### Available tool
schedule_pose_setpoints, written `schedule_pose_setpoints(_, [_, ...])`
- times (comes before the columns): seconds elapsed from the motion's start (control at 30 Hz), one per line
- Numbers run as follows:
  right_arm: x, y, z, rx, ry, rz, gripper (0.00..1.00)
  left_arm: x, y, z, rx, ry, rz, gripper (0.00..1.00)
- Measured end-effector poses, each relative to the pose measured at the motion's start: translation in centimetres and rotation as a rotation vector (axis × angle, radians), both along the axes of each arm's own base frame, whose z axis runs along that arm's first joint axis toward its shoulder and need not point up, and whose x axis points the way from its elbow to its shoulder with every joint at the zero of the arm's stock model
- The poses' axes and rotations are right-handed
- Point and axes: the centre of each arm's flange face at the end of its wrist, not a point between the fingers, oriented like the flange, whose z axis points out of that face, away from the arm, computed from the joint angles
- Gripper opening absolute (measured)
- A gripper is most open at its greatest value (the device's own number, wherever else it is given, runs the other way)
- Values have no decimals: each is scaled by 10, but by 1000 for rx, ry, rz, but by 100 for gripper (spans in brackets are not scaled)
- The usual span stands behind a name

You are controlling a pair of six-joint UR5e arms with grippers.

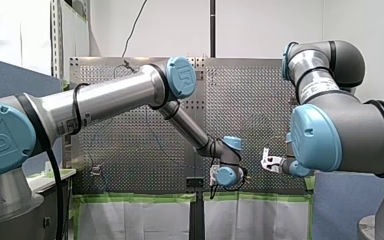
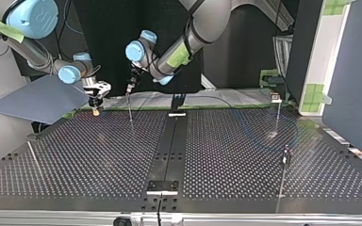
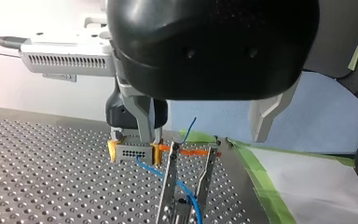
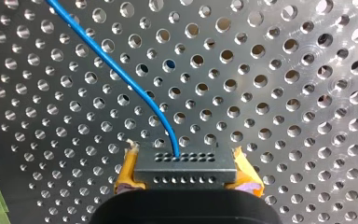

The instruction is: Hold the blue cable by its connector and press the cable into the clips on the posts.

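Observation:
The blue cable point(image 4: 121, 77) runs into a grey connector point(image 4: 185, 165). My right gripper point(image 4: 186, 184) is shut on the connector with its yellow pads point(image 4: 127, 172), just above the perforated table. In the left wrist view the connector point(image 3: 130, 153) hangs ahead of my left gripper point(image 3: 204, 137). That gripper's pale fingers point(image 3: 265, 116) stand wide apart and hold nothing. Below them the cable point(image 3: 168, 175) passes between two thin perforated metal strips point(image 3: 170, 186). In the top view my right gripper point(image 2: 95, 106) and my left gripper point(image 2: 130, 89) are close together at the table's far edge.
Two more thin posts point(image 2: 277, 110) point(image 2: 286, 157) stand on the table at the top view's right. A black rail point(image 2: 169, 146) divides the perforated table point(image 2: 85, 160). Green tape point(image 3: 261, 186) and white sheeting line the far edge, beside a blue panel point(image 2: 37, 101).

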Motion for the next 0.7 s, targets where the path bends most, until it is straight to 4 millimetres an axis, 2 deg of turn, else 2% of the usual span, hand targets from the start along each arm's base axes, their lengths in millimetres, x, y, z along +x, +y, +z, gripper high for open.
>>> schedule_pose_setpoints(0.7, [1, 1, 0, 3, 0, 1, 0, -4, 0, 0, -8, 12, 25, 100])
